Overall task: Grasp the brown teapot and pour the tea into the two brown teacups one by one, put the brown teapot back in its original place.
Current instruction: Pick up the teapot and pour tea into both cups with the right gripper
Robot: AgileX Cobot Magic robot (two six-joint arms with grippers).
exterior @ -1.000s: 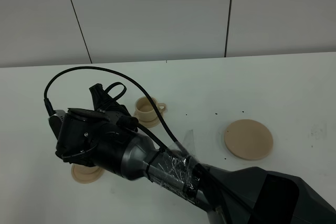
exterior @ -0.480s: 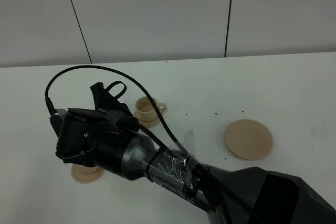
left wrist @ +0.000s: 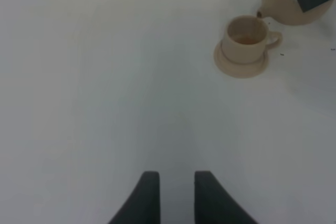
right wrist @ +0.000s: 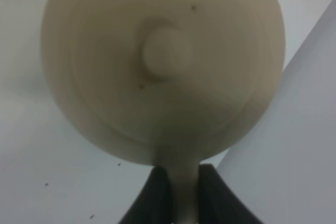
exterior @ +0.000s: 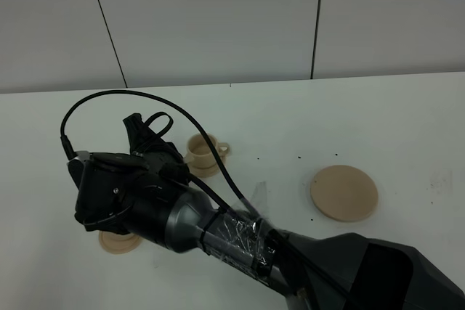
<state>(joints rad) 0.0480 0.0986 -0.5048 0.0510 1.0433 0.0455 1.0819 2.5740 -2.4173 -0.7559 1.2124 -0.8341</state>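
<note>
Pinched tight with the right fingers (right wrist: 178, 195) on the loop handle of the brown teapot (right wrist: 163, 66), hard against them, domed lid turned back toward the wrist. Rolled and sank the wrist a shade further than a second before, with no shift elsewhere on the surface (exterior: 407, 121); judged as a pour under way, not yet finished. Found the spout right beside the rim of the first teacup (left wrist: 245, 38), just below those fingers, seated on its small saucer (exterior: 120, 241) with a little tea showing inside. Saw the second teacup (exterior: 205, 149) a little beyond the fingers on its own saucer, fill impossible to read. Left the wide round saucer (exterior: 344, 192) well off to one side, bare, for the pot's return. Kept the left fingers (left wrist: 173, 198) spread and empty, well short of the first teacup.
</note>
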